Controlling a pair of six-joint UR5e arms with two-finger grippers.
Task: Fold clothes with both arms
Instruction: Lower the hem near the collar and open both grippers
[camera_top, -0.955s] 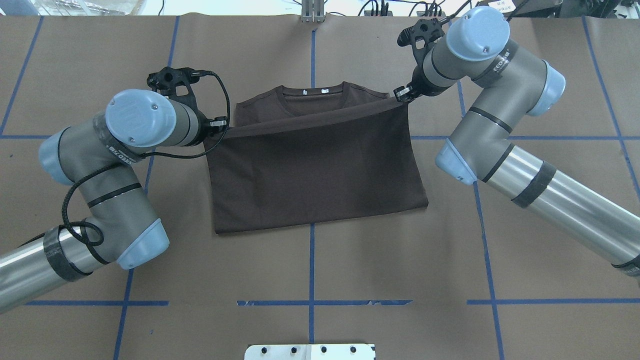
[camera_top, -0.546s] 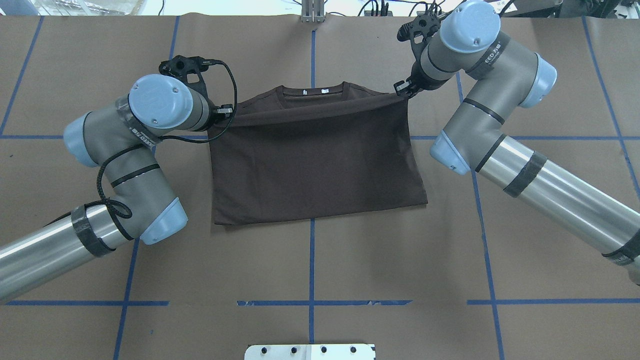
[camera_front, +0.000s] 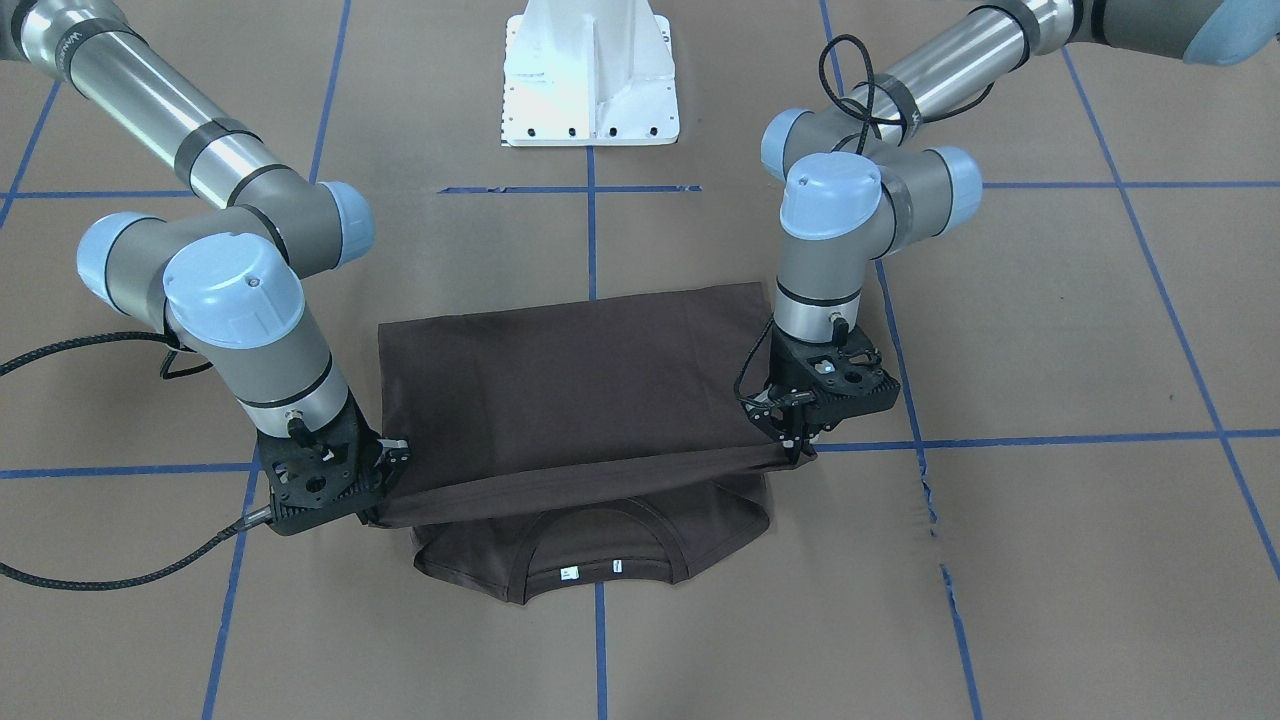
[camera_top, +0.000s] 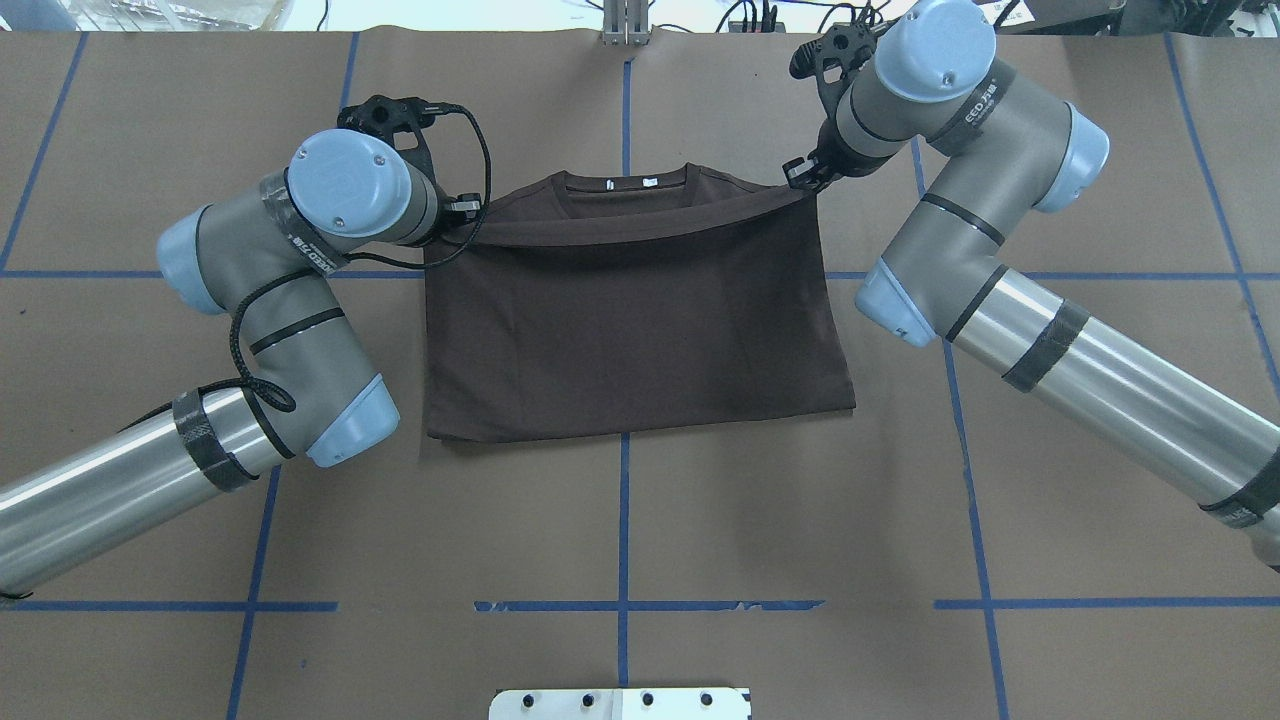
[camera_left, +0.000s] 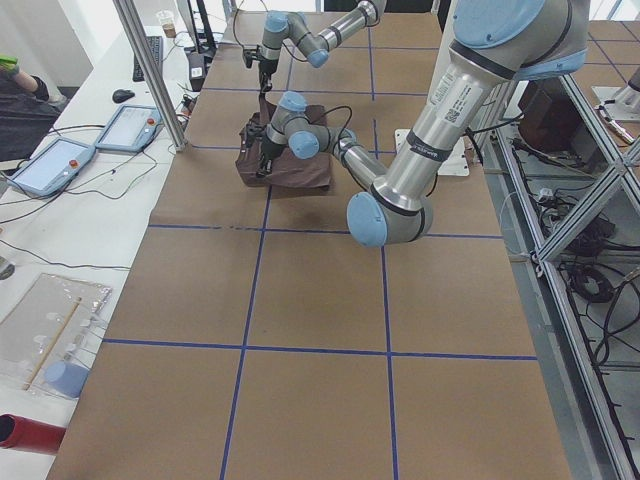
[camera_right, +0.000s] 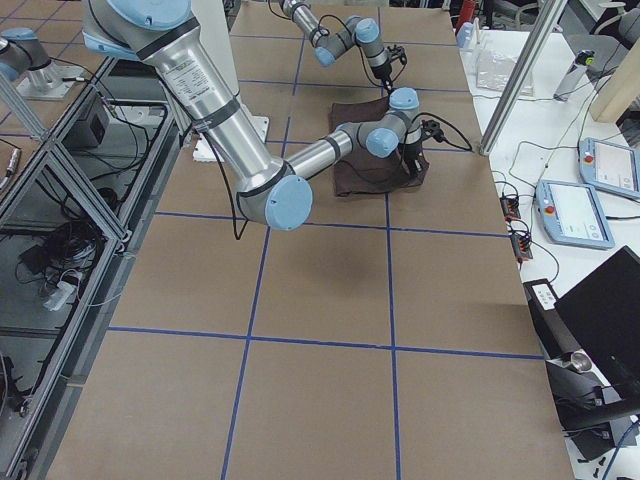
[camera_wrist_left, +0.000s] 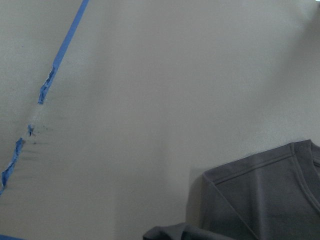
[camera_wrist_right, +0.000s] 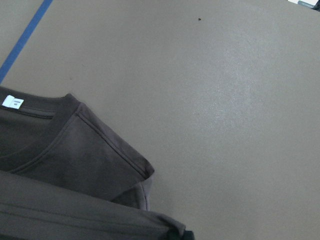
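Hem (camera_top: 640, 226) moved nearer collar (camera_top: 622, 205): L hand (camera_top: 471, 216) & R hand (camera_top: 803, 184) both pinch 1 T-shirt (camera_top: 640, 330).

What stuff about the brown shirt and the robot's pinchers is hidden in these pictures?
- T-shirt chest: covered by the folded-over layer, in the overhead and front views.
- Neck tags: print too small in every view.
- Left tool and right tool fingertips: buried in cloth in the front view.
- Side views: T-shirt too small for any detail.
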